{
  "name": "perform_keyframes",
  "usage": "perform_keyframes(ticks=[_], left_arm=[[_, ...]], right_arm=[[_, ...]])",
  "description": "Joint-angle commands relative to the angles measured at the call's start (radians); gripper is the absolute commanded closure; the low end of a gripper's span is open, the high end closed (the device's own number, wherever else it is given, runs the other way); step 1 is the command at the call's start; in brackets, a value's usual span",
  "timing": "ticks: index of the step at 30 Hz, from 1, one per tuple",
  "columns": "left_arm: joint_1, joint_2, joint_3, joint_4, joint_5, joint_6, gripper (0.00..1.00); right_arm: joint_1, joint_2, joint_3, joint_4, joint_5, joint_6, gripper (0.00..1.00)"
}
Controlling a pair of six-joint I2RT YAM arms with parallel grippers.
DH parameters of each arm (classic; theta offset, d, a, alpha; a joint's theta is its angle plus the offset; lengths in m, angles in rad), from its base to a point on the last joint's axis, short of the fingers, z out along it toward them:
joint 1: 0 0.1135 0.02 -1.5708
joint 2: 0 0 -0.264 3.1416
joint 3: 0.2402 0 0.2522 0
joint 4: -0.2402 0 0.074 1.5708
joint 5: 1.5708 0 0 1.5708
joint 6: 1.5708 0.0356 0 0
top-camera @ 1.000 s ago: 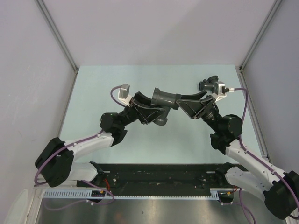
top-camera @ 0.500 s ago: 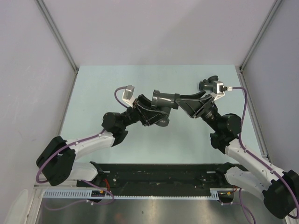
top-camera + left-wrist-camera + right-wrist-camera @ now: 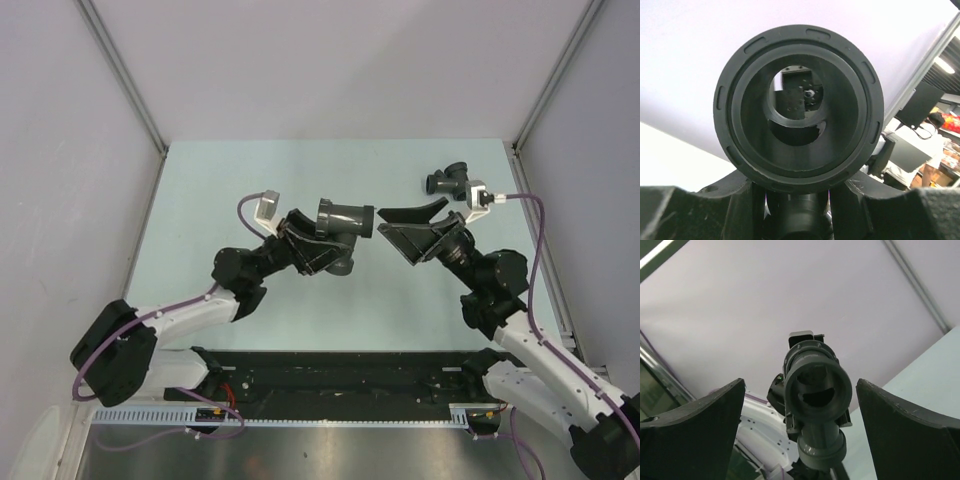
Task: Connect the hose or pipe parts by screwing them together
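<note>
A dark grey pipe part (image 3: 345,218) hangs above the middle of the table, a wide tube with a flanged end and a short branch underneath. My left gripper (image 3: 333,243) is shut on it from the left. In the left wrist view its round open end (image 3: 740,150) fills the frame above my jaws, which press on the branch (image 3: 800,220). My right gripper (image 3: 382,222) stands open just right of the tube's mouth, not touching it. The right wrist view shows that same tube (image 3: 832,370) beyond my spread fingers (image 3: 695,430). A small branched fitting (image 3: 447,180) lies on the table at the back right.
The pale green table (image 3: 200,200) is walled in by white panels with metal posts (image 3: 120,75) (image 3: 560,75) at the back corners. A black rail (image 3: 340,375) runs along the near edge between the arm bases. Purple cables loop off both wrists.
My right gripper has opened, let go of the tube's end and drawn back to the right. The left arm has shifted the pipe part slightly left and lowered it.
</note>
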Motion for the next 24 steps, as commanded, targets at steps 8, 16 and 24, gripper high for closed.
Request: perform_keyframes(ticks=[8,16,24], left_arm=[[0.202,-0.226,-0.054,-0.195,-0.015,0.099,1.00],[0.412,-0.360,-0.047,-0.540,0.176,0.186,1.00],[0.472,-0.397,0.054,-0.996,0.269,0.505,1.00]], right_arm=[[-0.018,-0.101,0.138,-0.558,0.191,-0.427,0.00],[-0.103,0.196,0.434,-0.939,0.515,-0.860,0.00],[-0.427,0.557,0.498,-0.906,0.518,-0.894,0.01]])
